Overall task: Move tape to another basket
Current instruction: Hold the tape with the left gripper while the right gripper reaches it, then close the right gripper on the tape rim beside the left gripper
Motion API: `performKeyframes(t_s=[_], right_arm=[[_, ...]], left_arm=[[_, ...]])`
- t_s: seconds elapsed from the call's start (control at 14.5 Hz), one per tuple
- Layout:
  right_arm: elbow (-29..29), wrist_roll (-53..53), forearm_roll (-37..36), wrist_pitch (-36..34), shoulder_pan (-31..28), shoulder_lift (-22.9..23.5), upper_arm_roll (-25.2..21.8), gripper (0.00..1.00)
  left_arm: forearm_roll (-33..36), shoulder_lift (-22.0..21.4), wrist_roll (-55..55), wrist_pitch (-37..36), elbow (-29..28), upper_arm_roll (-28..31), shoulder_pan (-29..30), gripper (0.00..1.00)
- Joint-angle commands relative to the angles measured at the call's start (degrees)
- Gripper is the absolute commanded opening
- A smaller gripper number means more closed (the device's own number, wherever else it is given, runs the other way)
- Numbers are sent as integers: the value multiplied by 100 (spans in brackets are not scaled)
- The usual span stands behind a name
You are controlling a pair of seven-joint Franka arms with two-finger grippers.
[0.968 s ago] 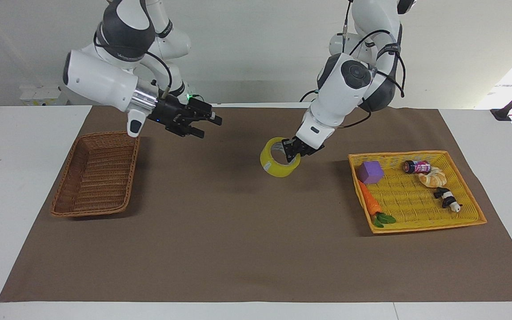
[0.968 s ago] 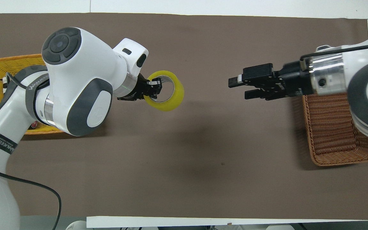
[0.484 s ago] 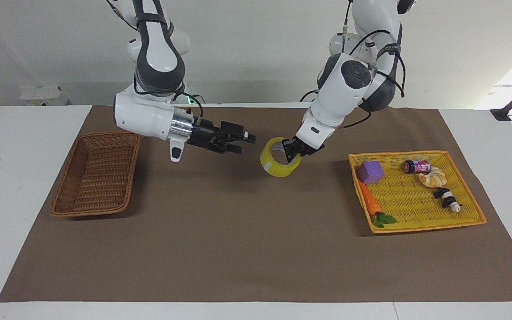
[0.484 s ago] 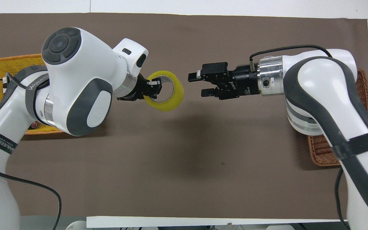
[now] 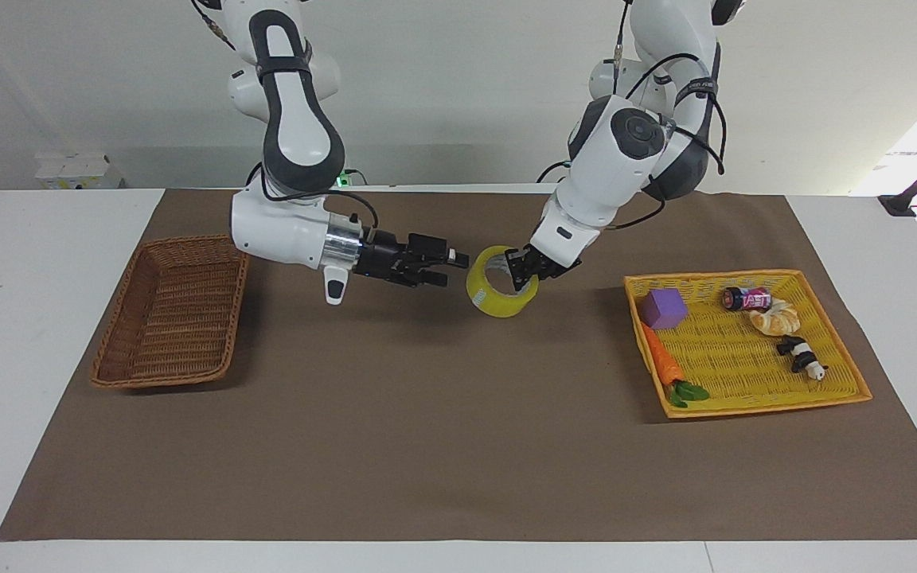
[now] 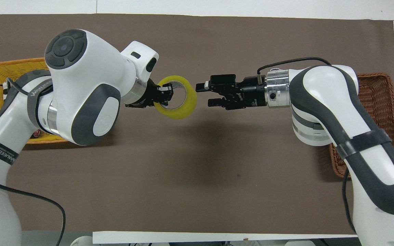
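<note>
The tape (image 5: 498,305), a yellow roll, hangs above the middle of the brown mat, held on edge. My left gripper (image 5: 524,274) is shut on its rim, one finger inside the core; in the overhead view this gripper (image 6: 164,97) grips the roll (image 6: 191,101) on the side toward the left arm's end. My right gripper (image 5: 452,268) is open and level with the tape, its fingertips just short of the roll's other side; it also shows in the overhead view (image 6: 204,93). The brown wicker basket (image 5: 173,318) sits empty at the right arm's end, partly hidden by the right arm in the overhead view (image 6: 376,99).
A bright yellow tray-basket (image 5: 713,276) at the left arm's end holds a purple cube (image 5: 663,309), a carrot (image 5: 664,364), a can (image 5: 747,299), a croissant (image 5: 775,320) and a panda toy (image 5: 802,356). A brown mat (image 5: 427,446) covers the table.
My right arm has swung from beside the wicker basket to the middle of the mat, bringing its open gripper up to the tape. The left gripper and the tape have stayed still.
</note>
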Motion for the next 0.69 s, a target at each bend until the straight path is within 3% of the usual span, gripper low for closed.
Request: performKeyframes(t_s=[0.0, 0.62], right_arm=[[-80, -135, 332, 495, 406, -7, -7, 99], [-133, -126, 332, 452, 390, -15, -16, 96]], left_arm=[[-98, -205, -55, 92, -197, 76, -83, 0], [-98, -205, -55, 75, -197, 67, -82, 0]])
